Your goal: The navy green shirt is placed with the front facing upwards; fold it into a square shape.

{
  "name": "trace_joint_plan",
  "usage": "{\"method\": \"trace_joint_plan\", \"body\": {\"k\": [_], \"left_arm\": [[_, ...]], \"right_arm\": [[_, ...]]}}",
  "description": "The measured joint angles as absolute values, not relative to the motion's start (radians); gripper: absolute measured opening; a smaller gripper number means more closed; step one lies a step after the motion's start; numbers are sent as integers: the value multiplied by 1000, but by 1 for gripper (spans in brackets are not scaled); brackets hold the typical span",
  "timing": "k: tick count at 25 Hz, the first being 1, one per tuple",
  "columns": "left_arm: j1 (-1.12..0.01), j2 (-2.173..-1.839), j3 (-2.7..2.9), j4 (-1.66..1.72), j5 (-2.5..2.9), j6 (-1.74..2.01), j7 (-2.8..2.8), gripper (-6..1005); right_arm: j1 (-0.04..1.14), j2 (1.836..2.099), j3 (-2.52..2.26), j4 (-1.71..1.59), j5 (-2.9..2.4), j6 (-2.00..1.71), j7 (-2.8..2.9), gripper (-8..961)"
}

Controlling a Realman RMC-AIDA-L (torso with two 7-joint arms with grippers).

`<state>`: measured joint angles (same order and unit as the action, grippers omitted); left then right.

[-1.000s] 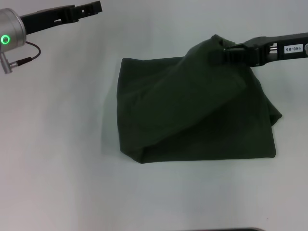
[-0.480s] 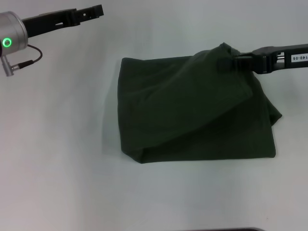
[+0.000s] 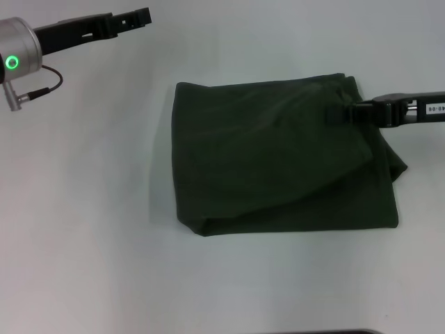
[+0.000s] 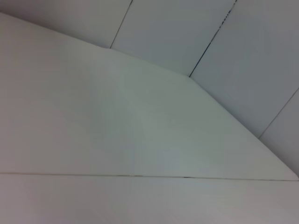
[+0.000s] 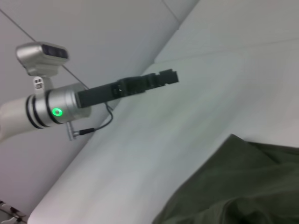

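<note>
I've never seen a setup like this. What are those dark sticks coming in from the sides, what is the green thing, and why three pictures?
This is a two-armed robot folding a shirt. The overhead picture comes from a camera on its head; the other two from cameras on its wrists. The dark green cloth is the navy green shirt, already folded into a rough rectangle on the white table. The stick on the right is the right gripper, held above the table over the shirt's right part; whether it pinches the cloth is unclear. The left gripper hangs off to the far left, away from the shirt, and also shows in the right wrist picture. The left wrist picture shows only bare surface.
</note>
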<state>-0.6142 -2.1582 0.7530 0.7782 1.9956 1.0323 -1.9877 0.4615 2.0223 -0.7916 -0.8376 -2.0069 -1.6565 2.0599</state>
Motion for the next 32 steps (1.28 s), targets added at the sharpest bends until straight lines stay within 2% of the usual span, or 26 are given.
{"method": "trace_joint_plan", "body": {"k": [19,28,32], "left_arm": [[-615,-2160,756,772,1994,1032,-1986,896],[-617,-2161,756,759,1994,1023,-1981,896],[-617,-2161,754,752,1994,1022,-1977,896]], "right_arm": [[364,1994,-746,-832,-2049,-1660,2060,43],[356,2001,-715,-770,-2110,-1633,2036,43],[349,1995,-706,-743,-2118,-1599,2035,43]]}}
